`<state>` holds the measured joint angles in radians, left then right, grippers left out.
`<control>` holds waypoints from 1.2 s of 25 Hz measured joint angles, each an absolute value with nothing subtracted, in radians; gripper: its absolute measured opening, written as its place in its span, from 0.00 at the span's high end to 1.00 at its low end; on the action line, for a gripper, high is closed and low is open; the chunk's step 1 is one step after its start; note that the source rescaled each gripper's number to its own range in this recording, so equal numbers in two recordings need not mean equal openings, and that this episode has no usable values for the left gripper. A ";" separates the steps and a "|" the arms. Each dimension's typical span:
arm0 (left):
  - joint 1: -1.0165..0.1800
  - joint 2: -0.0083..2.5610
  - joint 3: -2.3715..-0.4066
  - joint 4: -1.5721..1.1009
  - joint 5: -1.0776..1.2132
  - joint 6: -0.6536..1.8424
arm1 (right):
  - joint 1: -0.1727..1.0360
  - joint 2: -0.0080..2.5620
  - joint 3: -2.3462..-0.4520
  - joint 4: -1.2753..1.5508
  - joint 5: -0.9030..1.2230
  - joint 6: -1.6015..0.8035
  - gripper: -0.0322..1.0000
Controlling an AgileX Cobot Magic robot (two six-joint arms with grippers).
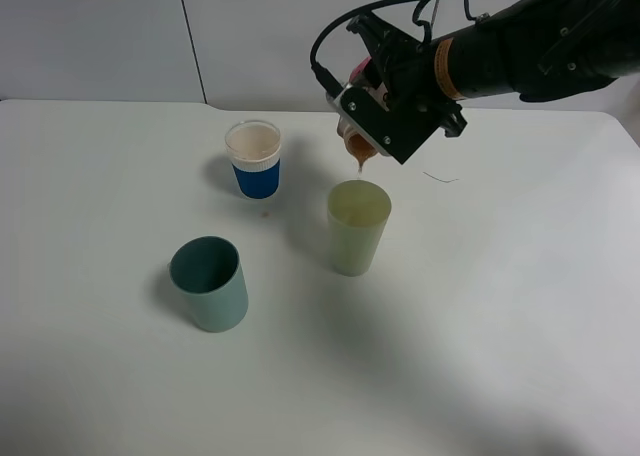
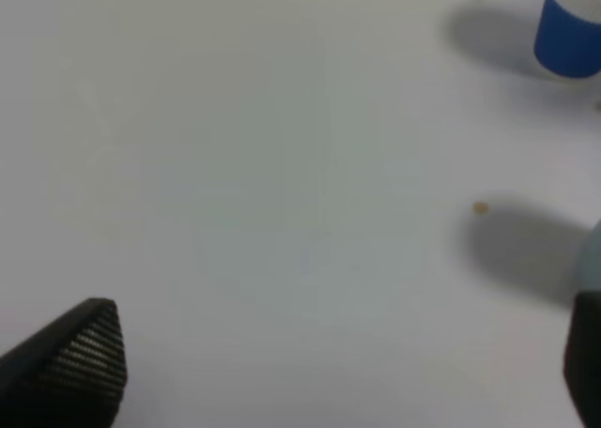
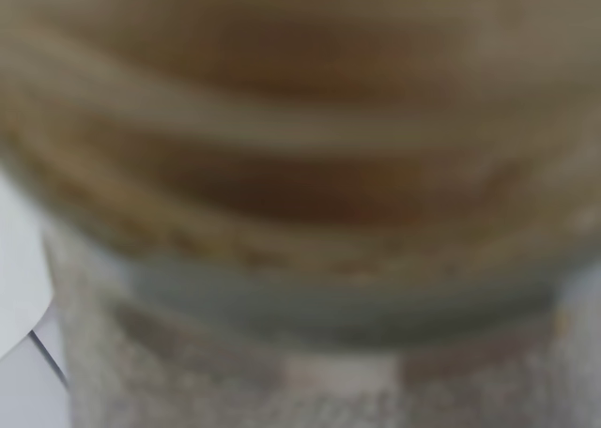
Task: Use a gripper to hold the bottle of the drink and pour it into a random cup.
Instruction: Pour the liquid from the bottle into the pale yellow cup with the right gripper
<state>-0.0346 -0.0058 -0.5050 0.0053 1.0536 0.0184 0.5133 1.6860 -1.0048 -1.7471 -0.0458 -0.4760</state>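
While the white table (image 1: 520, 356) spreads under everything, the thick black arm (image 1: 540, 41) with its orange-beige band reaches in above it. It ends in the right gripper (image 1: 372, 114), which is clamped tight on the bottle (image 1: 359, 148).

The bottle is tipped steeply, with its neck hanging below the gripper and brown drink gathered at the mouth. A thin stream is falling. In the right wrist view the bottle (image 3: 300, 165) fills the picture as a blur of brown and whitish plastic.

Straight under the gripper, just below the bottle's mouth and not touching it, stands the tall pale yellow-green cup (image 1: 358, 231), upright. The teal cup (image 1: 210, 286) stands well apart from the gripper, beyond the pale cup on the side away from the arm. The short blue-and-white paper cup (image 1: 254, 161) is nearer, also on that side.

The left gripper (image 2: 329, 372) hangs over the table with its fingers (image 2: 75, 362) spread wide, gripping nothing. The paper cup (image 2: 568, 34) and a tiny brown spot (image 2: 480, 207) lie ahead of it.
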 joint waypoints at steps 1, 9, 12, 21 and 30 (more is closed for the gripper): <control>-0.035 -0.006 -0.505 0.005 1.054 0.018 | 0.513 1.686 -1.005 -1.747 -0.045 -0.479 0.97; -0.035 -0.006 -0.505 0.005 1.054 0.018 | 0.513 1.686 -1.005 -1.747 -0.035 -0.507 0.97; -0.035 -0.006 -0.505 0.005 1.054 0.018 | 0.515 1.686 -1.005 -1.747 -0.032 -0.509 0.97; -0.035 -0.006 -0.505 0.005 1.054 0.018 | 0.515 1.686 -1.005 -1.747 -0.032 -0.509 0.97; -0.035 -0.006 -0.505 0.005 1.054 0.018 | 0.515 1.686 -1.005 -1.747 -0.032 -0.509 0.97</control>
<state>-0.0346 -0.0058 -0.5050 0.0053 1.0536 0.0184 0.5151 1.6860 -1.0048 -1.7471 -0.0323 -0.5093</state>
